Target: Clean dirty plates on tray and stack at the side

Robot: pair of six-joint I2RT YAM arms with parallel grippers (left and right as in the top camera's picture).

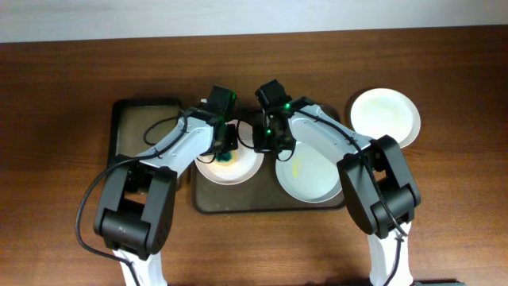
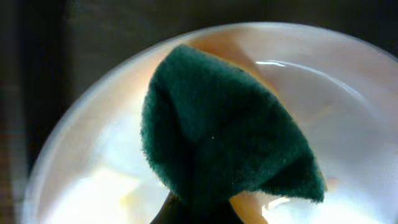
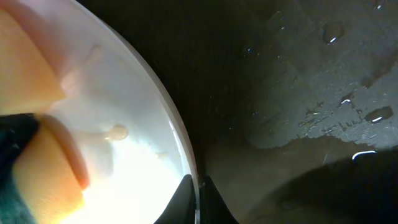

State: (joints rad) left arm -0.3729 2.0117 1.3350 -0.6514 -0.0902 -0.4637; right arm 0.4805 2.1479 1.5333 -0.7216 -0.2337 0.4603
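Note:
A white plate (image 1: 238, 168) lies at the left of the dark brown tray (image 1: 238, 202). My left gripper (image 1: 225, 151) is shut on a green and yellow sponge (image 2: 224, 143) and presses it onto this plate (image 2: 354, 93). My right gripper (image 1: 266, 143) is shut on the same plate's right rim (image 3: 180, 137), one finger on each side (image 3: 199, 196). The sponge's edge shows at the left of the right wrist view (image 3: 37, 168). A second plate (image 1: 313, 176) with a yellow smear lies at the tray's right. A third plate (image 1: 386, 116) sits on the table at the far right.
A smaller black tray (image 1: 131, 119) lies to the left of the brown tray. The brown tray's floor (image 3: 311, 81) is wet with drops. The wooden table (image 1: 55, 159) surrounds both trays.

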